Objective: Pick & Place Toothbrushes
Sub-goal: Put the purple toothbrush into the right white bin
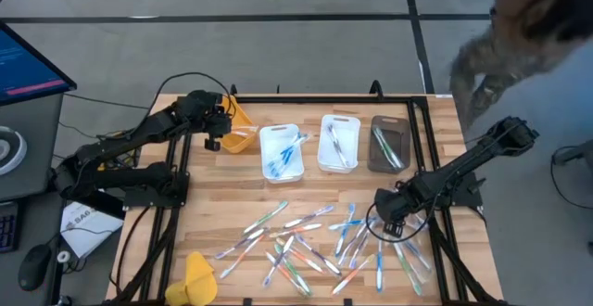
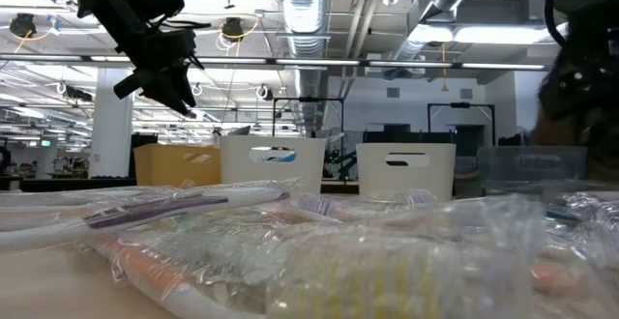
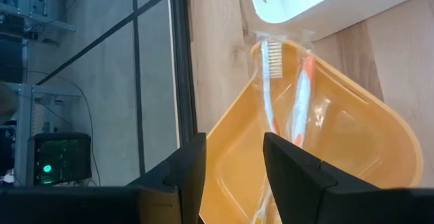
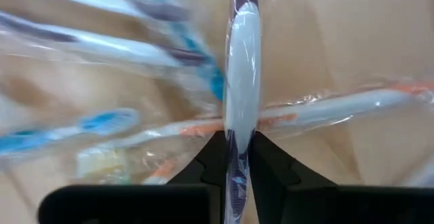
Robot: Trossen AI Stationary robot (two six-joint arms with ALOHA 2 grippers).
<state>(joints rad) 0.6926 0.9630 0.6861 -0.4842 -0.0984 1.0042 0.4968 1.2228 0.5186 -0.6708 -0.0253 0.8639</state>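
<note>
Several wrapped toothbrushes (image 1: 315, 246) lie scattered on the near half of the wooden table. My right gripper (image 1: 387, 224) is down in the right part of this pile, shut on one white-handled toothbrush (image 4: 242, 81). My left gripper (image 1: 212, 144) hangs open in the air over the yellow tray (image 3: 352, 115). That tray holds two orange-accented toothbrushes (image 3: 302, 95) in clear wrappers. In the low view the left gripper (image 2: 160, 82) is well above the tray (image 2: 174, 164). My right gripper pinches the wrapped toothbrush by its white handle (image 4: 242, 125) between the two fingers (image 4: 215, 157). It comes from above, pointing down. The brush runs straight out ahead of the fingers. Other toothbrushes lie beneath it; whether it is off the table I cannot tell.
Beyond the pile stand two white trays (image 1: 281, 151) (image 1: 338, 142) with toothbrushes in them and a dark tray (image 1: 389, 144). A yellow object (image 1: 197, 278) lies at the near left edge. A person (image 1: 519, 37) stands by the table's far right corner.
</note>
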